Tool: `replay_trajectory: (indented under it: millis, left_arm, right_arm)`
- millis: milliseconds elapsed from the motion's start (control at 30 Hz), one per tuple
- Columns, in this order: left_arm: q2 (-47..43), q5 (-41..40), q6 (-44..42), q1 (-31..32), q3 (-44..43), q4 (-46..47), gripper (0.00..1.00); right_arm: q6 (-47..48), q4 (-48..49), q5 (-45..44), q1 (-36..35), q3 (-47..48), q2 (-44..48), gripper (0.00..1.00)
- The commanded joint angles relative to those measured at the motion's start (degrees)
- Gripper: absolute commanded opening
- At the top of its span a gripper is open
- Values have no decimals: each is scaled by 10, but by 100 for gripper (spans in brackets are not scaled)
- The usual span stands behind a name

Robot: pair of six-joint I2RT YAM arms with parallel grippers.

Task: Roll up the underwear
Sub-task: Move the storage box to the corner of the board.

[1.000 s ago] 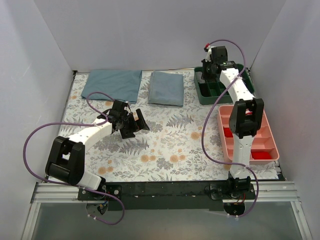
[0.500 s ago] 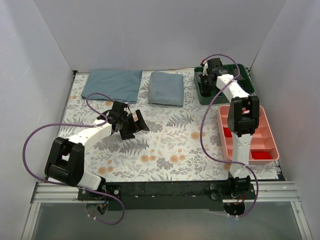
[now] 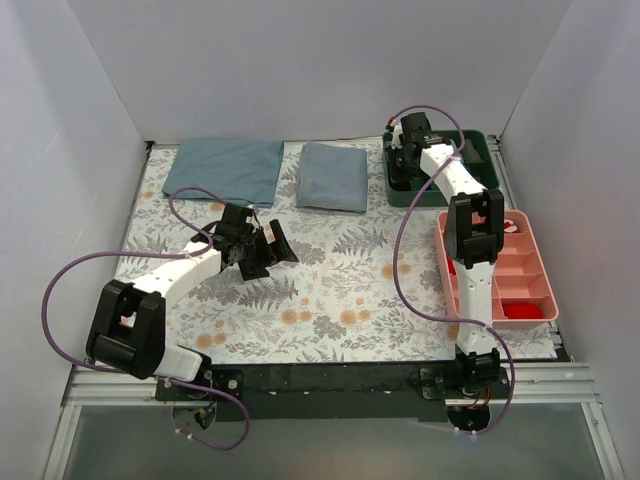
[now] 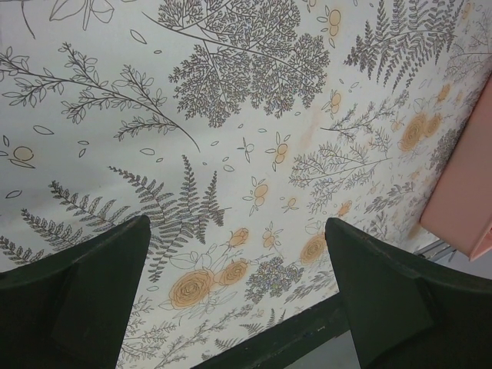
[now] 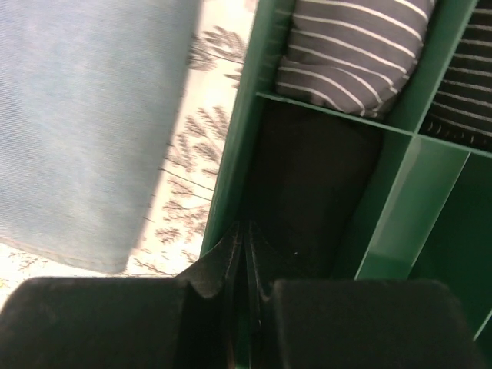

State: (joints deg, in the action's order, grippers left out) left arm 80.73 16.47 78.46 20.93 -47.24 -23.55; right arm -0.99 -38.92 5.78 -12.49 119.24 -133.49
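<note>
Down inside the green tray (image 5: 234,154), pushing against its left wall, the right gripper (image 5: 246,231) hangs with its fingers pressed together, clenched on nothing that I can make out. Just inside that wall, in the near-left compartment, lies a dark bundle of cloth that I take to be the underwear (image 5: 315,177); no waistband shows, so this is a judgement. From the fingertips the bundle sits ahead and slightly to the tray's inner side, nearly touching. Its long side seems to run along the tray's left wall, away from the fingers. One compartment farther on lies a striped garment (image 5: 354,46). Outside the tray, beyond its left wall, a blue cloth (image 5: 84,115) rests on the table.

Far from the tray, toward the other side of the flowered table cover (image 4: 231,115), the left gripper (image 4: 237,227) hovers with its fingers spread wide and empty. So the right arm is much the nearer. To take the bundle, it would probably need to spread its fingers and shift inward from the wall.
</note>
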Motion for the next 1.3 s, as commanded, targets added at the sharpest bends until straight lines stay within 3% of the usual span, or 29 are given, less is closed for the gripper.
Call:
replay_trajectory:
  millis: [0, 600, 767, 933, 1000, 1100, 1233, 1267]
  left_arm:
    - [-29, -7, 2, -3, 10, 0, 98]
    - [-41, -2, 5, -3, 18, 6, 98]
    - [-50, 0, 5, -3, 19, 9, 98]
    - [-58, -1, 1, -3, 10, 11, 98]
    - [-59, 5, -3, -3, 3, 12, 98]
    - [-66, 15, -11, -3, -14, 18, 98]
    - [-93, 13, -31, -3, -31, 25, 98]
    - [-101, 6, -33, -3, -29, 30, 98]
  right_arm:
    - [8, -22, 19, -39, 39, -20, 12]
    - [37, -14, 0, -61, -63, 31, 12]
    - [47, 15, -10, -61, -77, 72, 16]
    - [46, 73, -88, -61, -92, 121, 24]
    - [35, 89, -120, -61, -102, 149, 29]
    - [21, 129, -124, -61, -139, 207, 48]
    - [0, 190, -100, -61, -278, 303, 88]
    - [-3, 197, -80, -61, -297, 336, 90]
